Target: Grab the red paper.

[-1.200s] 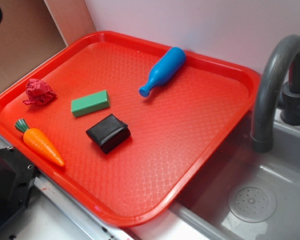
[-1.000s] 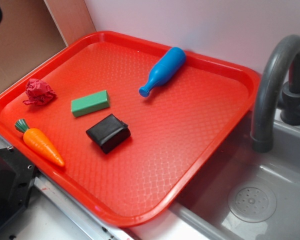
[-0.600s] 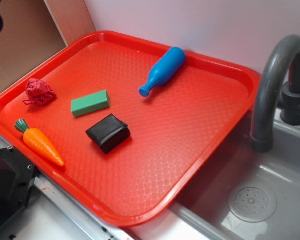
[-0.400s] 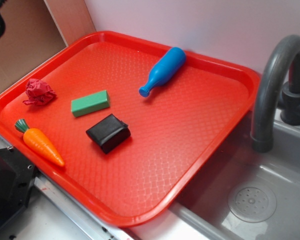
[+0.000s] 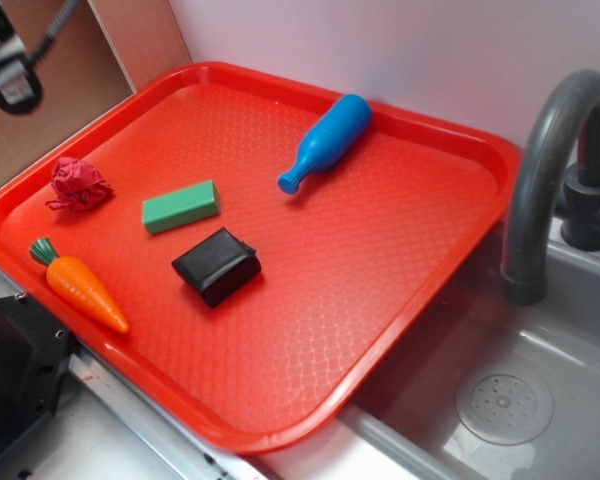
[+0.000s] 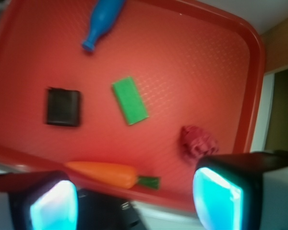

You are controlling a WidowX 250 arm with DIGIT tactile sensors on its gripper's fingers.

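My pincer (image 6: pixel 134 201) is open and holds nothing. In the wrist view its two pads sit wide apart at the bottom of the picture, the left one low at the corner and the right one just beside the red paper (image 6: pixel 198 143). In the exterior view only a small part of my arm shows at the top left corner, high above the tray (image 5: pixel 460 150) and well clear of it.

The red paper lies on the tray near its left rim, a small creased ball. The green block (image 5: pixel 181 206) is near it toward the tray's middle, and the carrot (image 5: pixel 80 284) lies near it along the front rim. The black block (image 5: pixel 216 265) and the blue bottle (image 5: pixel 325 143) are well apart from it.

Step in hand, by my judgement: approach, not yet a grasp. The paper is off centre between my pads, close to the right one, so I should first shift sideways until it sits midway in the gap. Then descend straight, keeping the pads open until they straddle the ball.

Points of care:
- The tray rim runs just beside the paper; one pad could land on it if I come down without centring.
- Crumpled paper is light and will likely skid if one pad touches first.
- It should compress, so close fully and low, near the tray floor.
- Keep the carrot's green top outside the gap.
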